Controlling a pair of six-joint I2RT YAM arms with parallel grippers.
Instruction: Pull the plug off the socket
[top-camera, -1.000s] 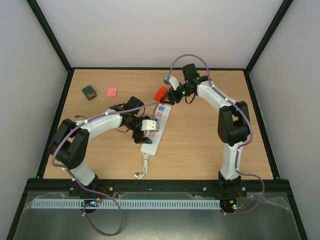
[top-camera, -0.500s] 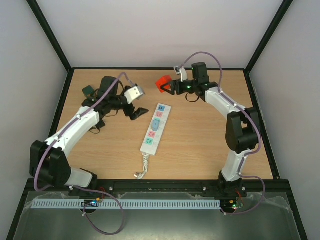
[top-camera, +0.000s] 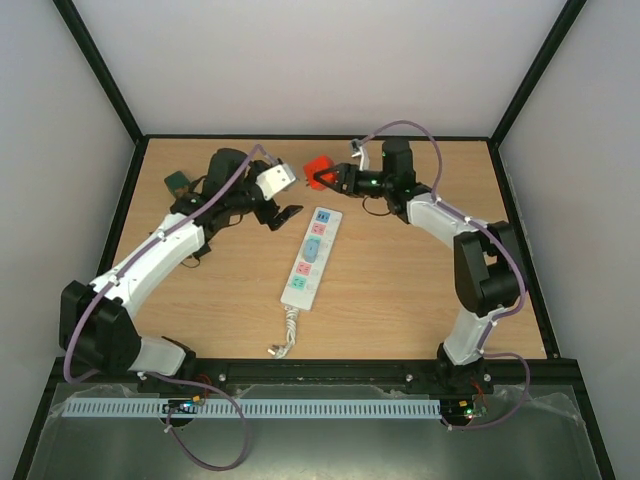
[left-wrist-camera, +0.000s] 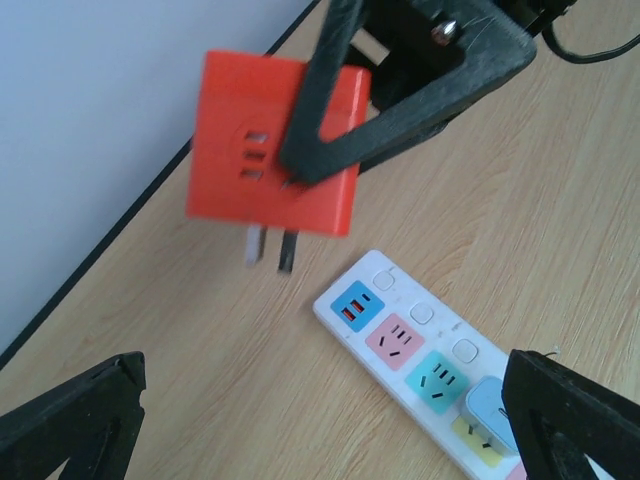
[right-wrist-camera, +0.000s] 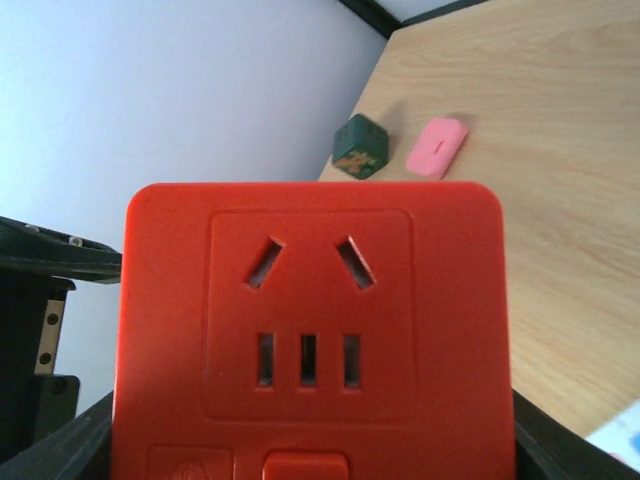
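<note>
Our right claw (top-camera: 322, 176) is clamped on the red plug (left-wrist-camera: 270, 150) and holds it in the air, prongs bare. The socket (top-camera: 310, 258) lies flat on the table (top-camera: 400, 300) below that claw, apart from the plug. Our left claw (top-camera: 283, 214) hangs with its fingers wide apart beside the socket's far end, gripping nothing. Beyond the plug sit a green cube (right-wrist-camera: 359, 146) and a pink block (right-wrist-camera: 437, 146).

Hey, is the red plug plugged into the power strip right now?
No, the red plug hangs in the right gripper above the table, its prongs bare and clear of the socket.
</note>
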